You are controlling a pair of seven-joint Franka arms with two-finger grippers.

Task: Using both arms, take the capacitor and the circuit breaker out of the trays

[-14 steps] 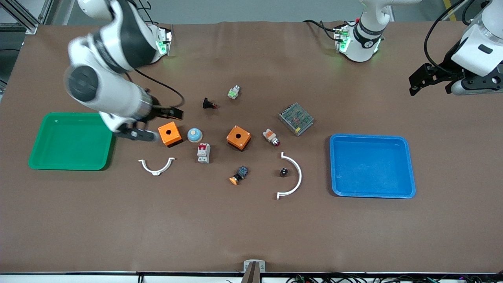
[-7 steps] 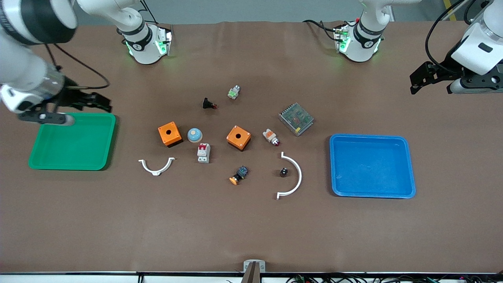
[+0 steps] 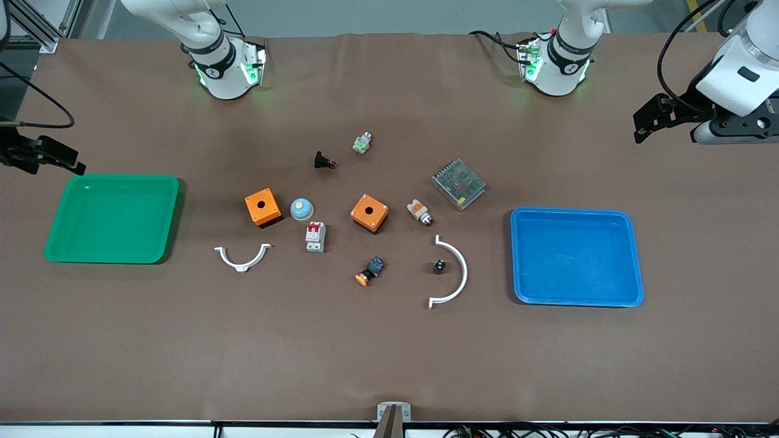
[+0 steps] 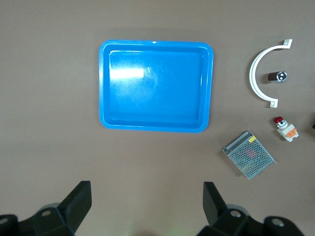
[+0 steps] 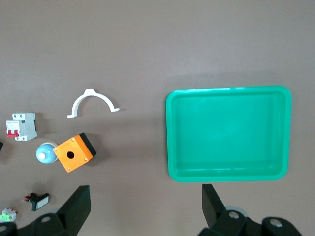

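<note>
Two trays flank the spread of parts: the blue tray (image 3: 576, 257) lies at the left arm's end of the table and the green tray (image 3: 111, 218) at the right arm's end, both holding nothing. The left gripper (image 3: 669, 118) hangs over bare table just off the blue tray's farther corner, and in its wrist view the fingers (image 4: 76, 204) stand wide apart with nothing between them. The right gripper (image 3: 42, 155) hangs at the table's edge just off the green tray's farther corner, its fingers (image 5: 76, 204) likewise spread and holding nothing.

Well away from both grippers, toward the middle of the table, sits the mesh-topped metal box (image 3: 459, 184), then two orange boxes (image 3: 263, 207), one on each side of the breaker's column. The larger white arc (image 3: 451, 272) curves around the capacitor, open toward the right arm's end; a smaller white arc (image 3: 242, 257) lies near the green tray.

The breaker (image 3: 314, 236) lies flat between the orange boxes and a little nearer the front camera, its long axis running toward that camera, the red levers at the end pointing to the robots' bases. The capacitor (image 3: 439, 266) stands upright inside the larger arc, apart from it, its axis vertical.
</note>
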